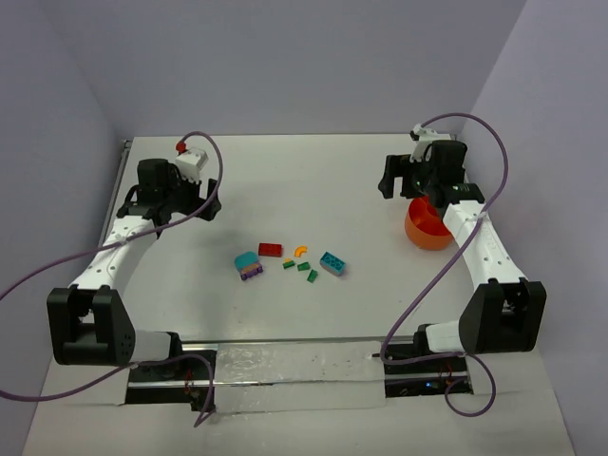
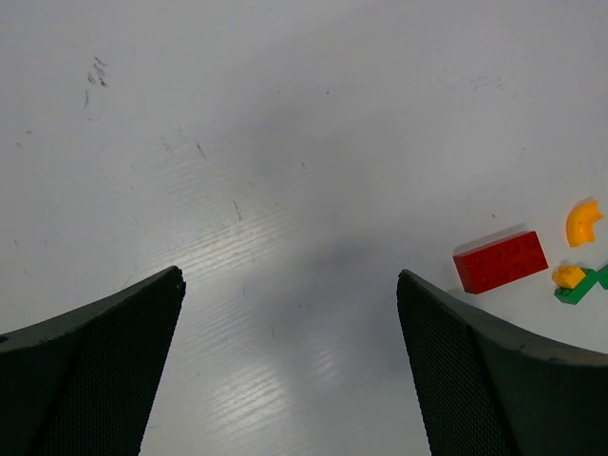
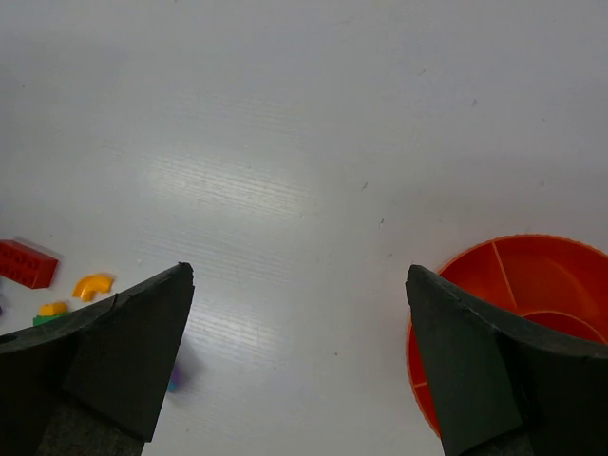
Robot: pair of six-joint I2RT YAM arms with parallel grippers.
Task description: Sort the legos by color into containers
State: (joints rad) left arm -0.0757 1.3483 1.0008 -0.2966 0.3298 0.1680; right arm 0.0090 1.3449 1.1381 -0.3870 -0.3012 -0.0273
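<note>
Orange plastic, the bowl [image 1: 423,236] sits at the right of the table [image 1: 313,180], just beneath our right arm, presumably within easy reach for drops into its divided sections. We see the legos [image 1: 251,264] scattered mid-table, well apart from the bowl, a red brick [image 2: 501,261] among them. Our left gripper [image 2: 290,285] and right gripper [image 3: 299,275] both hang spread wide and empty; sorting looks not yet begun.

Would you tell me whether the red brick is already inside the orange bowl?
No, the red brick lies on the table, well left of the orange bowl.
</note>
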